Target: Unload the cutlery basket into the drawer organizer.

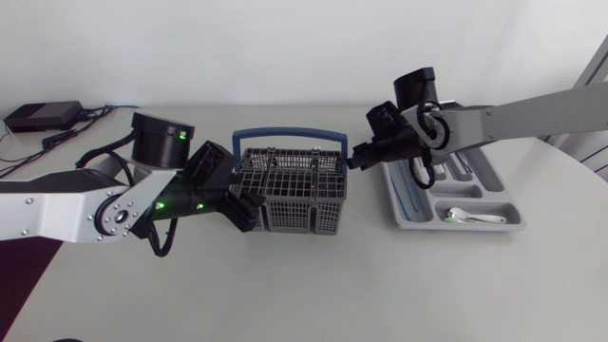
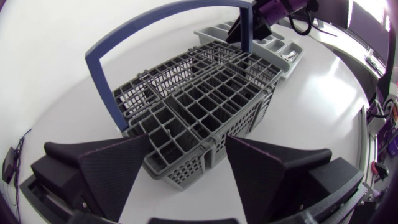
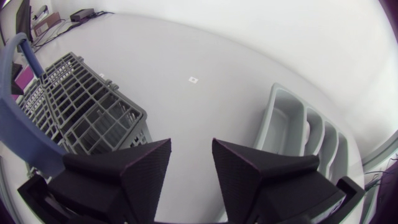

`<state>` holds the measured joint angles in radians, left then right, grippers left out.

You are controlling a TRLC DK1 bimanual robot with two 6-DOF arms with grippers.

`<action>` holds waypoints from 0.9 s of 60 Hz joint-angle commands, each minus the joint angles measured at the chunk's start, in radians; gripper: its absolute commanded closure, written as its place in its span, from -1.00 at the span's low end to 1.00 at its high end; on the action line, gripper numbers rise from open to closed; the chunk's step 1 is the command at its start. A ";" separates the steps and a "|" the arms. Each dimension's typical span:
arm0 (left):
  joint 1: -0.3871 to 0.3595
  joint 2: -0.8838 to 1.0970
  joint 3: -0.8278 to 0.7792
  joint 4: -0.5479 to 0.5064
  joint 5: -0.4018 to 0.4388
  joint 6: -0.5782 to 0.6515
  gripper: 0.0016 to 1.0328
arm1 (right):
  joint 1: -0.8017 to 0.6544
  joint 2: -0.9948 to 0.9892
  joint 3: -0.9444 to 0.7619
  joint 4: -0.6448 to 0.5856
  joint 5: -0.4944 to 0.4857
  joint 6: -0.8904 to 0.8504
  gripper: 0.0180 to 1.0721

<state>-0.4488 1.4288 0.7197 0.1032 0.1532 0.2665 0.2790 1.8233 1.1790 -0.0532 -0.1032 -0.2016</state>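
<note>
The grey cutlery basket (image 1: 290,190) with a blue handle (image 1: 285,136) stands mid-table. My left gripper (image 1: 239,207) is open at its left front corner, and that corner (image 2: 186,168) lies between the wide-spread fingers (image 2: 118,174). My right gripper (image 1: 364,157) hovers by the basket's far right edge, open, with only bare table showing between its fingers (image 3: 143,168). In the left wrist view it (image 2: 245,28) sits past the basket. The grey drawer organizer (image 1: 494,180) lies to the right and holds a white spoon (image 1: 472,218). I cannot make out the basket's contents.
A black box with cables (image 1: 43,116) sits at the table's back left corner. The organizer (image 3: 298,130) lies beside my right gripper and the basket (image 3: 81,106) on its other side, with bare table between them.
</note>
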 commanded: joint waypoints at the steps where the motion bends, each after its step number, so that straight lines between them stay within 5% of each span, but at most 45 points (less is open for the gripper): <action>1: -0.004 0.010 -0.017 -0.003 0.008 0.014 -0.91 | -0.006 -0.071 -0.045 -0.007 0.008 0.013 0.03; 20: 0.012 -0.225 -0.023 -0.089 0.005 0.010 -0.91 | -0.009 -0.320 -0.220 -0.007 0.014 0.002 -0.24; 30: 0.030 -0.353 -0.066 -0.094 -0.032 0.010 -0.91 | -0.009 -0.427 -0.279 0.004 0.059 -0.013 -0.53; 54: 0.176 -0.576 -0.184 -0.085 -0.035 0.016 -0.92 | -0.009 -0.598 -0.407 0.053 0.112 -0.048 -0.91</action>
<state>-0.2825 0.8841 0.5724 0.0170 0.1223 0.2665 0.2771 1.2610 0.8150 -0.0196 -0.0093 -0.2356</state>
